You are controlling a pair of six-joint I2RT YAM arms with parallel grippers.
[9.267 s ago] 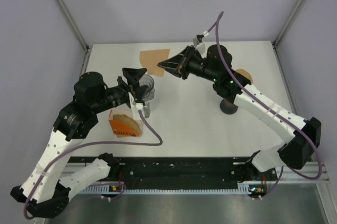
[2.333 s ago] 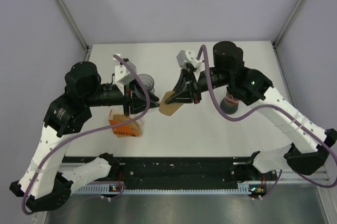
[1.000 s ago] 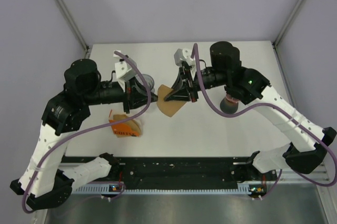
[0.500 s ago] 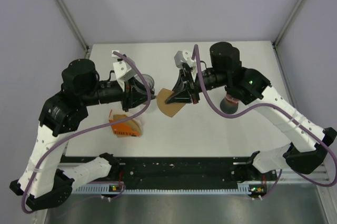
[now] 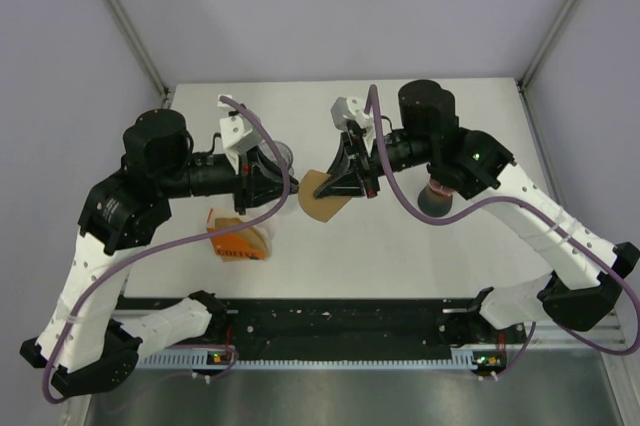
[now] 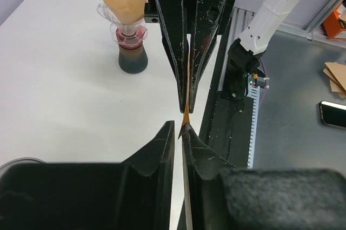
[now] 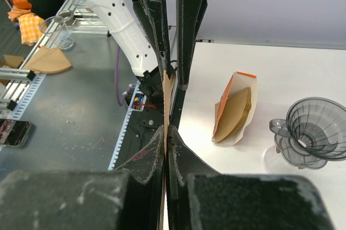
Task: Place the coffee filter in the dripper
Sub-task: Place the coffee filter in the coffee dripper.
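Observation:
My right gripper [image 5: 322,190] [image 7: 165,128] is shut on a brown coffee filter [image 5: 323,205] [image 7: 167,87] and holds it edge-up above the table's middle. My left gripper [image 5: 291,185] [image 6: 178,126] faces it from the left. Its jaws stand a narrow gap apart, and the filter's corner [image 6: 186,115] rests at their mouth against the right-hand finger. An empty grey dripper [image 5: 281,155] [image 7: 313,132] stands just behind the left gripper, partly hidden by it.
An orange holder with a stack of filters [image 5: 238,240] [image 7: 232,112] lies at the front left. A second dripper with a filter in it [image 6: 124,4] sits on a dark carafe [image 5: 436,202] [image 6: 132,57] under the right arm.
The left gripper's jaws have parted slightly at the filter's corner and the arm has shifted a little. The right gripper and the filter have stayed put.

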